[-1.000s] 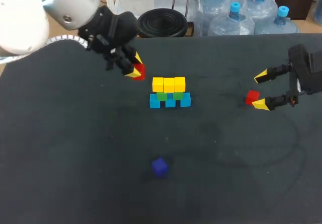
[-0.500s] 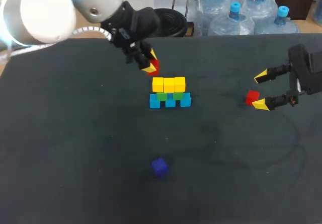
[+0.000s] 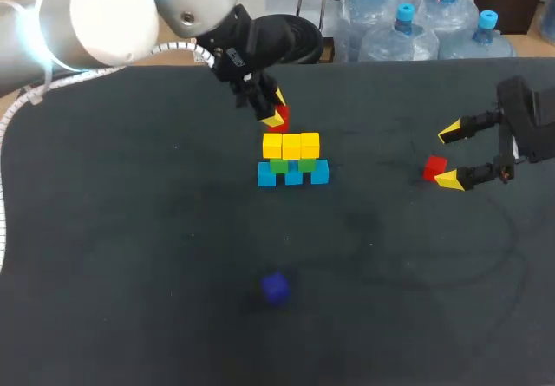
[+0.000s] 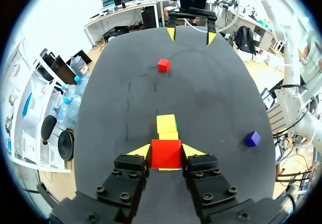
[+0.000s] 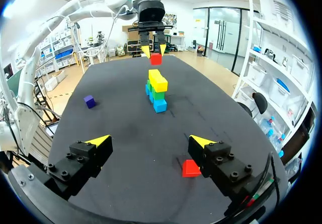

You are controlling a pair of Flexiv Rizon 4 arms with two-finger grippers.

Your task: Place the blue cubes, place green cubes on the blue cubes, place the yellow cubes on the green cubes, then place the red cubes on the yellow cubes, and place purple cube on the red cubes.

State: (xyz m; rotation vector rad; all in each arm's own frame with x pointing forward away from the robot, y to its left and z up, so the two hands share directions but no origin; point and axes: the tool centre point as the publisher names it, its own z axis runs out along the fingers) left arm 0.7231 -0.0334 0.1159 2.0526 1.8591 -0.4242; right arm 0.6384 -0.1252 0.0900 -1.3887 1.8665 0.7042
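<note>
We have the gripped cube (image 4: 166,154) between our left gripper's (image 4: 166,150) fingers, and the three-layer stack (image 4: 167,124) is just ahead of and beneath them. A loose cube (image 5: 191,168) lies just beside one finger of our right gripper (image 5: 151,141), on its inner side. The lone cube (image 4: 252,138) sits well off to the side of the left fingers.

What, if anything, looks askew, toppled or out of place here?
Nothing stands out. The blue cubes, green cubes and yellow cubes sit squarely stacked. The left gripper holds a red cube above them. The other red cube and the purple cube lie loose on the table.
</note>
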